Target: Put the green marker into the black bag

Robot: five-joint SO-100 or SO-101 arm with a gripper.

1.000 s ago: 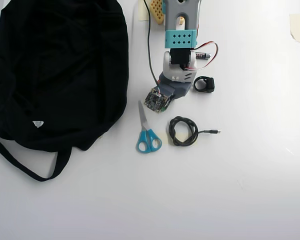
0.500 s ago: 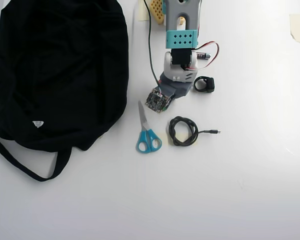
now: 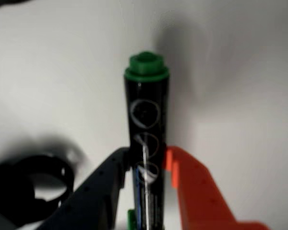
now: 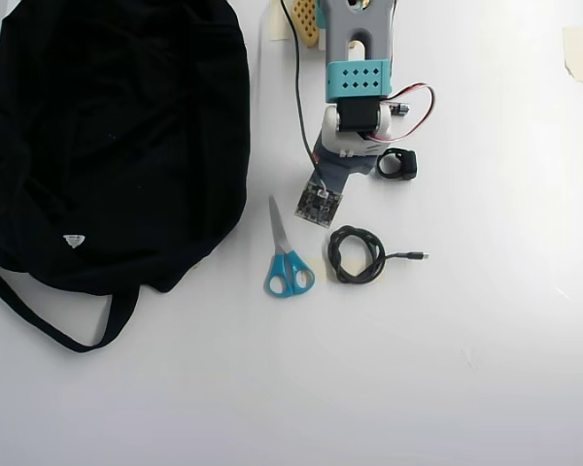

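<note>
In the wrist view my gripper (image 3: 146,155) is shut on the green marker (image 3: 146,110). The black finger is on its left and the orange finger on its right. The marker's black barrel points away from the camera, with the green cap at the far end, over white table. In the overhead view the arm (image 4: 357,83) reaches down from the top centre, and its wrist hides the fingers and the marker. The black bag (image 4: 107,126) lies flat at the left, well apart from the arm, with its white tag (image 4: 74,240) and a strap (image 4: 39,316) at its lower edge.
Blue-handled scissors (image 4: 287,257) lie between the bag and a coiled black cable (image 4: 357,254). A small black ring-shaped thing (image 4: 396,163) sits right of the wrist. A blurred black ring shape (image 3: 33,184) shows at the lower left of the wrist view.
</note>
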